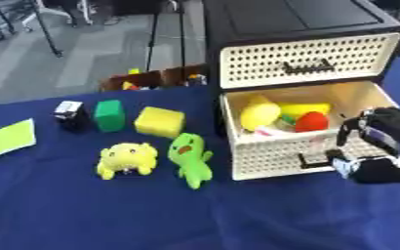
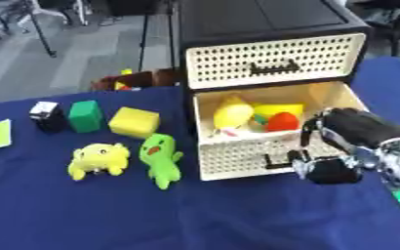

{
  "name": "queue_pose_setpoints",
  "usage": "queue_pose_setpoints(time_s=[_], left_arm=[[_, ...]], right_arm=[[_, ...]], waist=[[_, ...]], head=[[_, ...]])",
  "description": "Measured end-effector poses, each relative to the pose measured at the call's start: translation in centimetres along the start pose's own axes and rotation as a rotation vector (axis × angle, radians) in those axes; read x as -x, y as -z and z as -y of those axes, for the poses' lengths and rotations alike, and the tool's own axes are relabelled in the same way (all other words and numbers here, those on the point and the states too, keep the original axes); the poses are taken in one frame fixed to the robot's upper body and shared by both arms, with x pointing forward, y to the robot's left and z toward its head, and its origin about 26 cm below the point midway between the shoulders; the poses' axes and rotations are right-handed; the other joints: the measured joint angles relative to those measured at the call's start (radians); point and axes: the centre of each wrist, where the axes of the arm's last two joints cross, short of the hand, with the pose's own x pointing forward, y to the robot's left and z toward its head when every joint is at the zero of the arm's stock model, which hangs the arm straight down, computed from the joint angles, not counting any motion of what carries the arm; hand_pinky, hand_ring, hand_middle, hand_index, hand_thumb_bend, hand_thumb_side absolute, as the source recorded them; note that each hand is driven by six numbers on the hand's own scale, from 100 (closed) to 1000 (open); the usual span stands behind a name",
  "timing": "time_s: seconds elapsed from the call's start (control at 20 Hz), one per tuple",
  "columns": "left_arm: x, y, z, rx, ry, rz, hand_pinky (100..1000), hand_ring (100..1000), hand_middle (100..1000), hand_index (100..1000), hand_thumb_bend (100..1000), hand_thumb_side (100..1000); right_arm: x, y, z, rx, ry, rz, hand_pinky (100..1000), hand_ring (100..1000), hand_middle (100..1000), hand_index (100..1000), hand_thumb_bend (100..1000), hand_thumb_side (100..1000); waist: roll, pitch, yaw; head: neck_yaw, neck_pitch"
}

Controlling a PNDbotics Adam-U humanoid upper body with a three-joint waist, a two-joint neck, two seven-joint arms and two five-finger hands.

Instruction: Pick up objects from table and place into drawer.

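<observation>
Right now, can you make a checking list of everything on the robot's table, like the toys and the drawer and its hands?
Surface: dark blue cloth-covered table.
Job's things: open cream perforated lower drawer of a black cabinet, holding yellow, red and green items; upper drawer closed. Waiting on the table: yellow plush creature, green plush figure, yellow sponge block, green block, small black-and-white box.
Clutter: lime-green sheet at the left edge.
Hands: right hand at the drawer front, fingers unclear; left hand nothing seen.
Cables: nothing seen.
Surroundings: grey floor, stand legs, brown box behind the table.
</observation>
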Motion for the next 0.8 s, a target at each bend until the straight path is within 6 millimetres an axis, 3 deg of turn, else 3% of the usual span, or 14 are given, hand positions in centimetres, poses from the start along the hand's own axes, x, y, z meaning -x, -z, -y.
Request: queue_pose_setpoints(time_s=[0.55,0.65,0.75,0.8], left_arm=[[0.0,0.0,0.0,0.001,0.003,0.001,721,804,823,888,220,1000],[0.0,0.0,0.0,0.001,0.004,-0.001,722,805,823,887,221,1000],[0.0,0.0,0.0,0.002,0.009,-0.006,722,805,822,887,227,1000],[0.0,0.0,0.0,0.004,0.012,-0.008,721,804,819,887,242,1000]], right_arm=[[1.5,-0.3,2.8,0.301,0.015,-0.040,100,169,100,742,187,601],[1.5,-0.3,3.4,0.358,0.026,-0.032,100,191,100,750,157,648],[1.6,-0.3,3.9,0.452,0.049,-0.024,106,203,101,754,189,709],[1.6,-0.3,4.1,0.505,0.064,-0.018,142,244,145,768,211,767]], waist=[[-0.003,-0.009,-0.002],[-0.003,-0.013,-0.002],[-0.003,-0.014,-0.003],[-0.003,-0.014,-0.003]], head=[[0.037,0.000],[0.043,0.001],[0.053,0.001],[0.059,0.001]])
